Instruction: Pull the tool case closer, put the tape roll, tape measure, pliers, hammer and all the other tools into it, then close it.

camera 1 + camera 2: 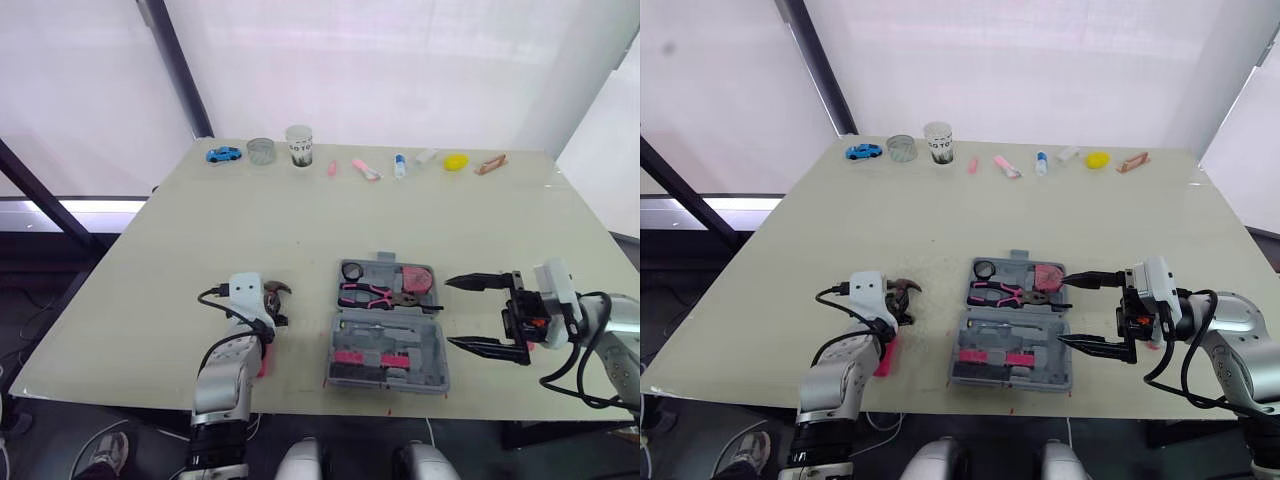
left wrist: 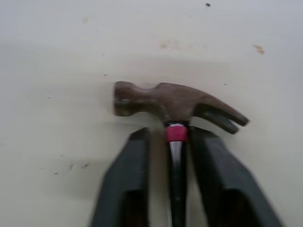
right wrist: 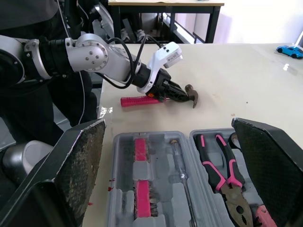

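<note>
The grey tool case (image 1: 440,372) lies open on the table's front middle. Pink-handled pliers (image 1: 370,294) and a pink round item (image 1: 416,277) sit in its far half. A screwdriver (image 3: 177,161) and pink-marked pieces (image 1: 370,357) lie in the near half. Left of the case, the hammer (image 2: 175,101) rests on the table with its brown head pointing away and its pink handle (image 1: 884,357) toward the front edge. My left gripper (image 1: 271,302) is closing on the hammer's thin neck just below the head. My right gripper (image 1: 448,313) stands wide open just right of the case, holding nothing.
Along the table's far edge stand a blue toy car (image 1: 224,154), a small jar (image 1: 261,150), a paper cup (image 1: 299,145), pink bits (image 1: 366,169), a small bottle (image 1: 399,165), a yellow piece (image 1: 456,162) and a brown clip (image 1: 490,164).
</note>
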Controlling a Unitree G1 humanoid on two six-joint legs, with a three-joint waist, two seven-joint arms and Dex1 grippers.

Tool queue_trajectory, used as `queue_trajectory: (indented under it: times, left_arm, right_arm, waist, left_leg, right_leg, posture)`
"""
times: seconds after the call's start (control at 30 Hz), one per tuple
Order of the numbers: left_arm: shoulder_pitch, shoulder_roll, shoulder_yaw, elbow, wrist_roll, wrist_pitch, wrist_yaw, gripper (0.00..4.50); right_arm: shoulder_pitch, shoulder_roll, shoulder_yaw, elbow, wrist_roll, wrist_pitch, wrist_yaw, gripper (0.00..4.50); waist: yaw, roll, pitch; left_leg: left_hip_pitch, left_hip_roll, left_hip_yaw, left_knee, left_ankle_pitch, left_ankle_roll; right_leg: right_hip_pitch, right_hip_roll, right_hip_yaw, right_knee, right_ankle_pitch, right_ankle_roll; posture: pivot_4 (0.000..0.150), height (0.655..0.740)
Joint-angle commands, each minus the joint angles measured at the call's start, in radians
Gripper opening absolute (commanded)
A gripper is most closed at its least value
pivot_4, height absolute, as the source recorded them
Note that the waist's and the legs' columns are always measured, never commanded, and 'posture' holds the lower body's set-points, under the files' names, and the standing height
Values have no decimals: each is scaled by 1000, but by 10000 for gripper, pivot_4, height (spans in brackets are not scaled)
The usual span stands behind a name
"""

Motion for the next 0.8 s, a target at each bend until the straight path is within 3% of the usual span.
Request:
queue_trajectory:
  times: [0.03,0.33,0.6,0.8]
  left_arm:
    - [3,18,1,21,-4,-38,-5,91]
    - [67,111,-12,-68,-51,-78,-140,91]
    - [41,319,-77,-203,-192,-17,-464,91]
    - [-66,461,-211,-240,-276,-3,-749,91]
  right_arm:
    - [1,4,-29,-25,15,-8,-8,45000]
    - [16,33,-33,-26,11,-21,-38,45000]
    - [73,56,-57,-43,16,-47,-67,45000]
    - [147,71,-85,-86,17,-56,-98,45000]
  waist:
    - [0,2,-1]
    - [-8,3,-2]
    - [0,2,-1]
    - [3,2,-1]
  left_leg:
    - [0,0,0,0,0,0]
    - [0,0,0,-1,0,0]
    - [-1,1,-1,-1,0,0]
    - [-1,0,0,-1,0,0]
  right_leg:
    - [0,0,0,0,0,0]
    - [0,1,0,0,0,0]
    - [0,0,-2,-1,0,0]
    - [0,0,-2,-1,0,0]
  posture:
    - [1500,7400]
    - [1500,7400]
    - [1500,7400]
    - [1500,7400]
